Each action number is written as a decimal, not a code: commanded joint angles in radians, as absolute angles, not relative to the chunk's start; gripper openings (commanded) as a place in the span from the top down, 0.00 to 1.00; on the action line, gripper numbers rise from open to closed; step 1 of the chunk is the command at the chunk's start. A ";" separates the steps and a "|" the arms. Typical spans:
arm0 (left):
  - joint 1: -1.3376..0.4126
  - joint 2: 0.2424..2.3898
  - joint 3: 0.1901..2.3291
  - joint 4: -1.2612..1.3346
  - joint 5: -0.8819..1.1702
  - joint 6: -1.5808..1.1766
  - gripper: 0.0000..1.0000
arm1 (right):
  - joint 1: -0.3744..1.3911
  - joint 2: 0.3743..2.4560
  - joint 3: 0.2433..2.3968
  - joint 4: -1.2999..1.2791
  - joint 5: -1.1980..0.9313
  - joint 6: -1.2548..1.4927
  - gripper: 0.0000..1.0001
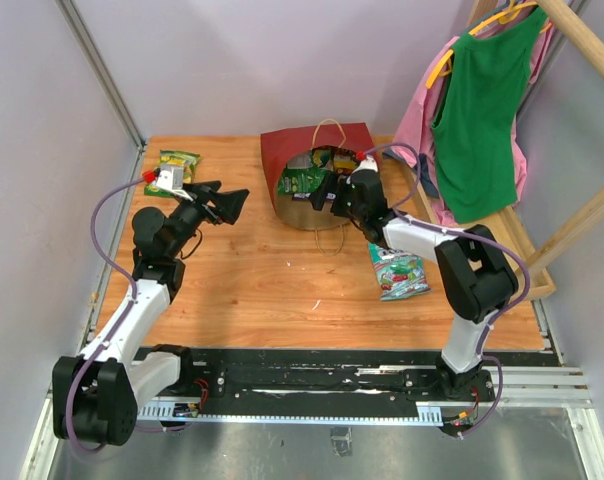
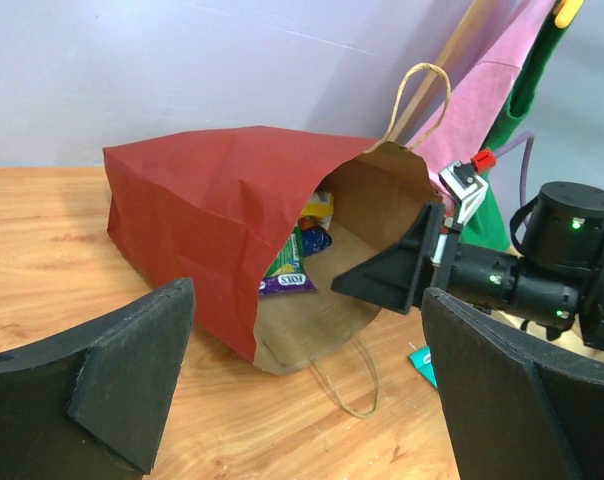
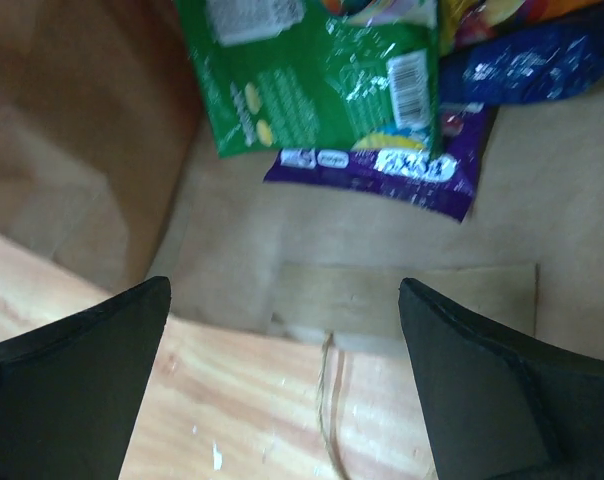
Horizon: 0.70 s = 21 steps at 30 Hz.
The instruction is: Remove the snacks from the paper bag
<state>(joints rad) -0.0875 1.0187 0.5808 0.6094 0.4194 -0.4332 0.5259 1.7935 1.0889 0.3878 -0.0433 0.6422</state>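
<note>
Red paper bag (image 1: pixel 317 140) lies on its side at the far centre of the desk (image 1: pixel 262 290), mouth facing near.

Right pincer (image 3: pixel 284 290) is at the bag mouth, fingers spread wide and holding nothing.

Inside the bag, on the kraft lining: a green packet (image 3: pixel 312 80) overlapping a purple packet (image 3: pixel 382 170), with a blue chip bag (image 3: pixel 527 60) beside them. A yellowish item behind is possibly another packet; the view is cropped.

Left pincer (image 1: pixel 222 200) hangs left of the bag, spread apart and empty.

Already on the desk: a green-yellow packet (image 1: pixel 177 160) at far left and a teal-white packet (image 1: pixel 397 272) to the right, nearer than the bag.
</note>
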 commanded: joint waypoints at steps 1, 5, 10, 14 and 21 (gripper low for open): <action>-0.091 0.990 0.560 0.679 0.405 -0.437 0.00 | 0.546 1.862 1.145 0.535 0.112 0.659 0.01; -0.091 0.981 0.567 0.632 0.386 -0.425 0.00 | 0.546 1.946 1.193 0.593 0.192 0.625 0.02; -0.091 0.965 0.599 0.524 0.303 -0.403 0.00 | 0.537 2.043 1.286 0.579 0.210 0.591 0.09; -0.091 0.948 0.597 0.501 0.288 -0.390 0.00 | 0.533 2.113 1.393 0.474 0.192 0.565 0.12; -0.091 0.940 0.589 0.493 0.291 -0.379 0.00 | 0.523 2.186 1.505 0.376 0.139 0.528 0.07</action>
